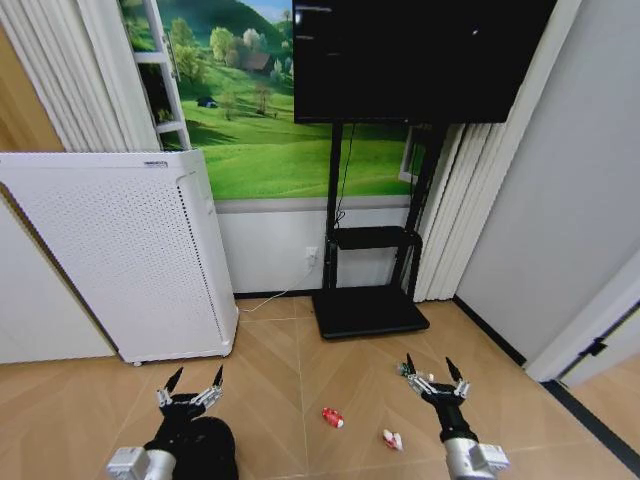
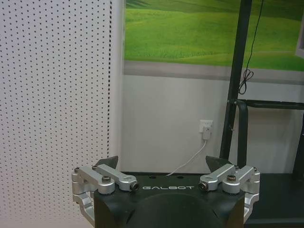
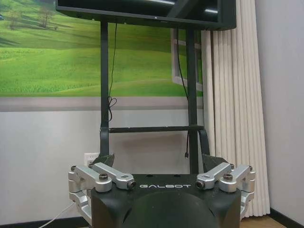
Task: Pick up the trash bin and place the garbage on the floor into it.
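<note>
The trash bin (image 1: 207, 447) is being seen low on the floor (image 1: 290, 380), partly under the left gripper (image 1: 192, 382). It is judged light and stiff — best gripped at its rim. Three bits of garbage are being counted: two red-and-white wrappers (image 1: 332, 417) (image 1: 392, 439) and a small bottle (image 1: 404, 369) by the right gripper (image 1: 432, 368). Both grippers are being held wide open, nothing gripped.
</note>
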`<state>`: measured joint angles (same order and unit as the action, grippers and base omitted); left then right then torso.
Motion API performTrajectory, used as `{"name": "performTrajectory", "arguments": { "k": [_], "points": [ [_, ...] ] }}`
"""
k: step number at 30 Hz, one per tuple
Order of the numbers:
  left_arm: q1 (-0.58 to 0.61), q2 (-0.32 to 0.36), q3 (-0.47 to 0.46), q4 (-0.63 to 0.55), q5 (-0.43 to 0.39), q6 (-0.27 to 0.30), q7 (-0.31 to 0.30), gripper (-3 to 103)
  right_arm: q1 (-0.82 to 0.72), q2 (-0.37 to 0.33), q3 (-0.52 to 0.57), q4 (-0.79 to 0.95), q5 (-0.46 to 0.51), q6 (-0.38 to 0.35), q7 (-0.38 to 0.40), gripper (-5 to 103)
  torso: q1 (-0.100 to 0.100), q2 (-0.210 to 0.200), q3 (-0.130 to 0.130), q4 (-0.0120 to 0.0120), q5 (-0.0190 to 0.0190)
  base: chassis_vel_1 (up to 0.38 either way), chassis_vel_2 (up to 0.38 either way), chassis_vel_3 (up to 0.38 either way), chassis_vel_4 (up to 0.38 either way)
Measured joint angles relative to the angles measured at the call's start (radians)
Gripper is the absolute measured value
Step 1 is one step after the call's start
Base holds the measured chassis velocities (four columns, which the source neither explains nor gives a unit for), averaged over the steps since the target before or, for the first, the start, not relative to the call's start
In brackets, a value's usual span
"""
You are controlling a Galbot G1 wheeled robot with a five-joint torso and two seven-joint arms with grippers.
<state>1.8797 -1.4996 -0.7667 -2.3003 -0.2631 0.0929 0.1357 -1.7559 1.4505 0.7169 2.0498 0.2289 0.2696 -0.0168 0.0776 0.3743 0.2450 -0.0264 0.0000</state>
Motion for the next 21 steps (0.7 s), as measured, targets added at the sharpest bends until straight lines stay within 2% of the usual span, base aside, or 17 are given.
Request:
{"name": "performTrajectory", "arguments": {
  "k": [21],
  "points": [
    [-0.011, -0.006, -0.001, 0.011, 0.004, 0.009, -0.002, 100, 0.019, -0.007, -0.006, -0.011, -0.015, 0.012, 0.022, 100, -0.028, -0.084, -0.056, 0.0000, 0.0000, 0.000, 0.000, 0.000, 0.000]
  ]
}}
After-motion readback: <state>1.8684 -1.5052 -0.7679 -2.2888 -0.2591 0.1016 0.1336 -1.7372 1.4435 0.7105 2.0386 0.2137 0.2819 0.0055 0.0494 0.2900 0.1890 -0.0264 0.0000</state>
